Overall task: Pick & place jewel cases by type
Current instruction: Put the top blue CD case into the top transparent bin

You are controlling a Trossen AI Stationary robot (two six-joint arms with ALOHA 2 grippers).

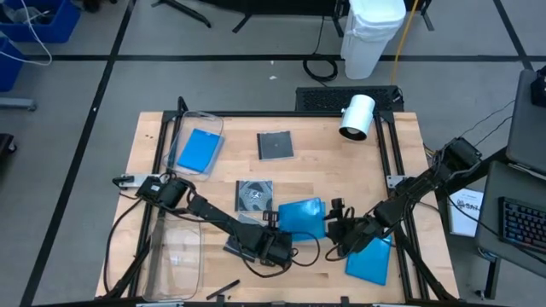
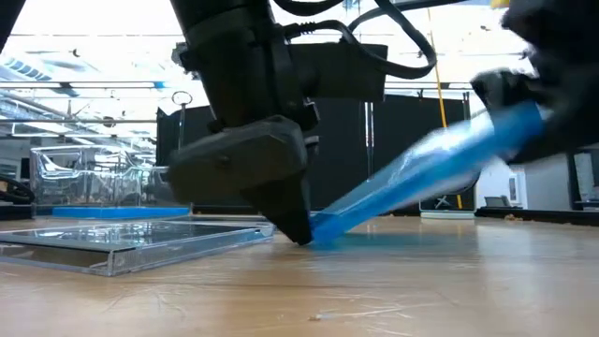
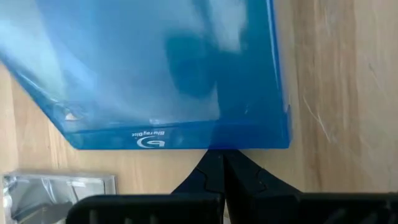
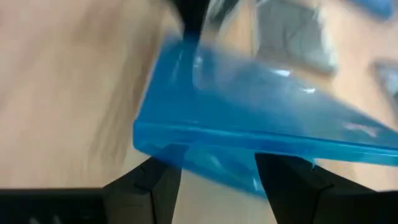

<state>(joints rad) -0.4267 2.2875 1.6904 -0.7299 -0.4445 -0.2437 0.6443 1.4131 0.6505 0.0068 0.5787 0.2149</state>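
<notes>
A pale wooden table (image 1: 153, 136) stands on a grey floor marked with black tape lines; a white bin (image 1: 372, 34) sits beyond the table at twelve o'clock, and a white cylindrical lamp (image 1: 357, 117) lies near the table's one o'clock corner. A clear rectangular plastic bin (image 1: 201, 128) at ten o'clock holds a bright blue square jewel case (image 1: 198, 151); a second clear plastic bin (image 1: 175, 256) lies at seven o'clock. A dark grey square jewel case (image 1: 275, 146) lies at twelve o'clock, and a clear jewel case showing a disc (image 1: 254, 197) sits at the centre.

The right gripper (image 4: 217, 171), fingers spread wide, straddles the raised edge of a tilted blue translucent jewel case (image 2: 421, 173), whose far edge rests on the wood. The left gripper (image 3: 222, 168), fingers pressed together, touches that low edge with its tips. Another blue flat jewel case (image 1: 372, 260) lies at five o'clock under the right arm.

Both arms reach low toward the table's middle from opposite sides, the left from nine o'clock, the right from three o'clock.
</notes>
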